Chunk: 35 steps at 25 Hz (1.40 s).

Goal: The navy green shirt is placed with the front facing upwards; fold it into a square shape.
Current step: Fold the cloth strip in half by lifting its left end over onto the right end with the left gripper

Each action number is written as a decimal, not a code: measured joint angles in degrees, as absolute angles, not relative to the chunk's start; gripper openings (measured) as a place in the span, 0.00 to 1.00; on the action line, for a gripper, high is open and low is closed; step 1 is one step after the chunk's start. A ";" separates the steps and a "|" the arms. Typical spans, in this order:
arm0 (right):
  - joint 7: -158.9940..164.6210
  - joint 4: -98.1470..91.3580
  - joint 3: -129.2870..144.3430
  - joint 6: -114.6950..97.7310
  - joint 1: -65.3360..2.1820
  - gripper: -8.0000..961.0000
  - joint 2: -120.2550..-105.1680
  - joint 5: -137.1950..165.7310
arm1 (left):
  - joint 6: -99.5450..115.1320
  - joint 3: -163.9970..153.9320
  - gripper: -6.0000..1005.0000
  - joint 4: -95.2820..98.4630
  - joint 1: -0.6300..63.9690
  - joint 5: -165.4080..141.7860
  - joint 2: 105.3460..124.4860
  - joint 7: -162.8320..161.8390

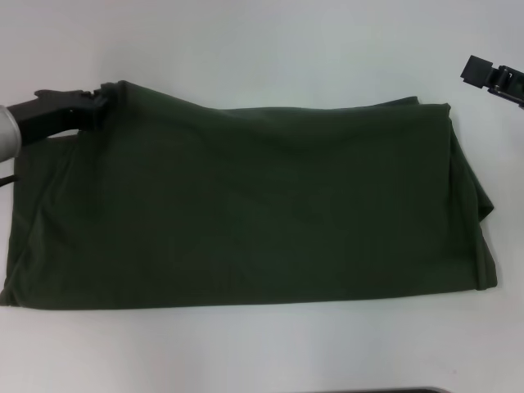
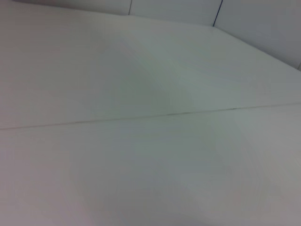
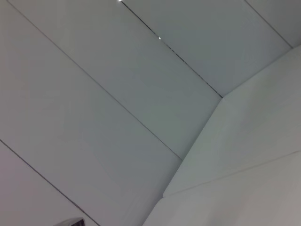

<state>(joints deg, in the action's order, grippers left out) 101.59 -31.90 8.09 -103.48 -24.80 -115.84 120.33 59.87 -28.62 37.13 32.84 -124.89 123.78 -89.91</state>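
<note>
Head view: the shirt (image 1: pixel 246 205) is lying flat on the white table (image 1: pixel 262 49), folded into a wide rectangle running across most of the table's width. No lettering or collar is showing; only plain dark green cloth is facing up. Its far edge is dipping slightly in the middle, and its near edge is running straight. At the right end, extra layers of cloth are sticking out past the top layer, forming a stepped edge and a small loose corner at the near right.

The left gripper (image 1: pixel 100 100) is sitting at the far left corner of the shirt, its black tip touching the cloth edge. It is pinching the cloth. The arm is reaching in from the left edge.

The right gripper (image 1: pixel 475 70) is hanging at the far right, well apart from the shirt, over bare table. Its fingers are partly cut off by the edge; open or closed, cannot tell.

Both wrist views are showing only pale panels and seams.
</note>
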 joint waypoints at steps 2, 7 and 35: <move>101.59 -31.90 8.09 -103.44 -24.74 0.96 -115.84 120.32 | 59.53 -29.40 0.08 36.96 32.86 -124.87 123.80 -89.91; 101.56 -31.90 8.09 -103.40 -24.48 0.96 -115.83 120.18 | 59.33 -29.56 0.08 37.12 32.66 -123.84 123.82 -89.90; 100.52 -31.90 7.75 -103.15 -24.26 0.95 -116.26 120.06 | 75.99 -30.65 0.81 37.52 25.71 -104.96 123.81 -72.33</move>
<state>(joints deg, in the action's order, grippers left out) 100.52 -31.90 7.75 -103.15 -24.26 -116.26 120.06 75.99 -30.65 37.52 25.71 -104.96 123.81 -72.33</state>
